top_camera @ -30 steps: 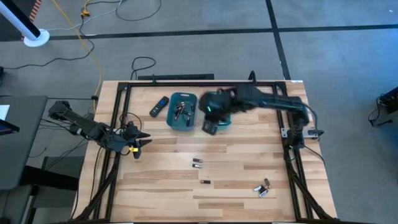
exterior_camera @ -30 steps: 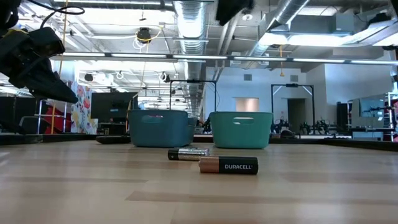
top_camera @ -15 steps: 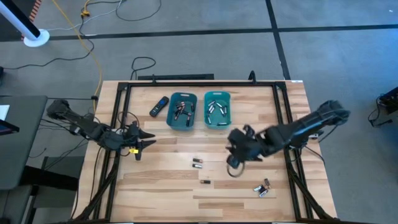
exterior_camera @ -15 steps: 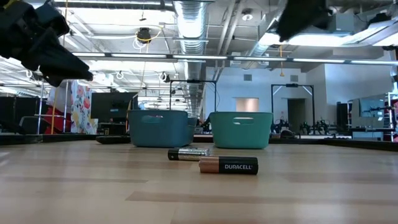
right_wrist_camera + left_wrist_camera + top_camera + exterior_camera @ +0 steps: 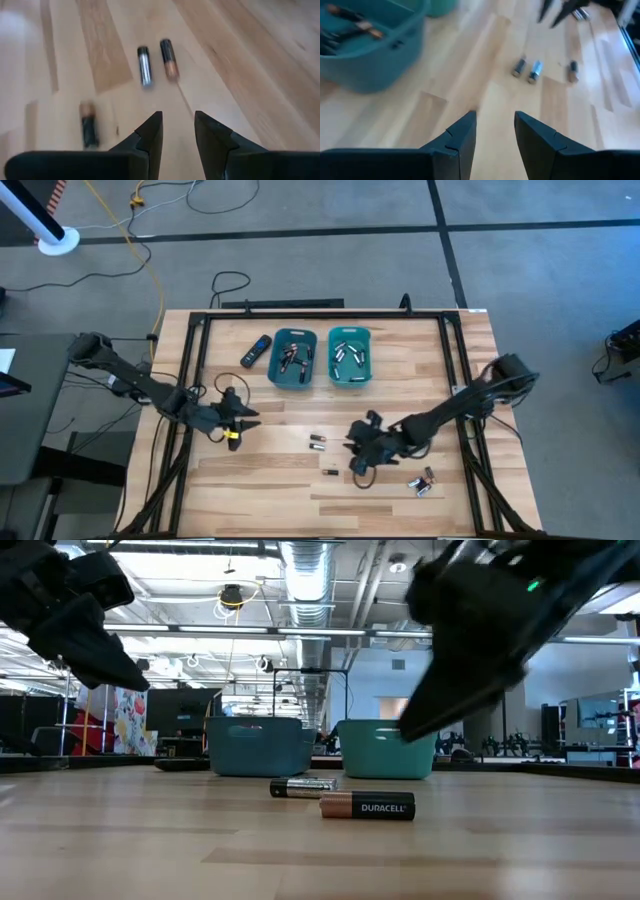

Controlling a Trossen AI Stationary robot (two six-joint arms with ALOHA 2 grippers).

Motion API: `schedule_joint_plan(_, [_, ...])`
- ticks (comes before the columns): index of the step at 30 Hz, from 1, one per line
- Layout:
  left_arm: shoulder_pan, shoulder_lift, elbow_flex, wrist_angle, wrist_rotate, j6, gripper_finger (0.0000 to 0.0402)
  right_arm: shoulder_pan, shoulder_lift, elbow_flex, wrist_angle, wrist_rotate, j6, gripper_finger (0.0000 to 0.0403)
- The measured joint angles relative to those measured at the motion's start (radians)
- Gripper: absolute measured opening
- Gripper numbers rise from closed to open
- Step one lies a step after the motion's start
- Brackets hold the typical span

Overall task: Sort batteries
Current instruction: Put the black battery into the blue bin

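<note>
From above, the wooden table [image 5: 400, 380] carries two teal bins side by side at its far edge: the left bin [image 5: 293, 360] holds dark, copper-ended batteries, the right bin [image 5: 349, 356] silvery ones. That sorting is hidden in the low view, where only the bins' outer walls show, behind a silver battery [image 5: 303, 787] and a copper-and-black battery [image 5: 367, 806] lying on their sides.

Nearer than the bins, toward the table's middle, lies the pair of batteries [image 5: 317, 442]. A single battery [image 5: 330, 473] lies nearer still, and a small cluster of batteries [image 5: 422, 481] rests further to the right. A flat black remote [image 5: 256, 350] sits just left of the left bin.

The right hand [image 5: 353, 454] stretches low across the table, just right of the pair; in its wrist view the dark fingers [image 5: 150, 132] stand apart with nothing between them, pointing toward the two cells. The left hand [image 5: 244, 417] hangs left of the pair, well apart from it. Its wedge-shaped fingers [image 5: 462, 135] are likewise spread and empty over bare planks.

The batteries are smooth small cylinders. The table is pale, striped butcher-block wood.
</note>
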Motion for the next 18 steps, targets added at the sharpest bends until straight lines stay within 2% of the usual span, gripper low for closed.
schedule_joint_plan(3, [-0.014,0.071,0.035,0.002,0.037,-0.021,0.0128,-0.036,0.072,0.0,0.157,0.0,-0.06,0.0135])
schedule_joint_plan(7, [-0.04,0.137,0.062,0.0,0.038,-0.037,0.0128,-0.076,0.116,0.002,0.325,0.0,-0.167,0.0144])
schedule_joint_plan(12, [-0.057,0.173,0.067,-0.001,0.037,-0.041,0.0128,-0.101,0.155,0.002,0.376,-0.005,-0.35,0.0148])
schedule_joint_plan(18, [-0.058,0.182,0.067,0.0,0.037,-0.048,0.0128,-0.106,0.208,0.013,0.423,-0.03,-0.39,0.0148])
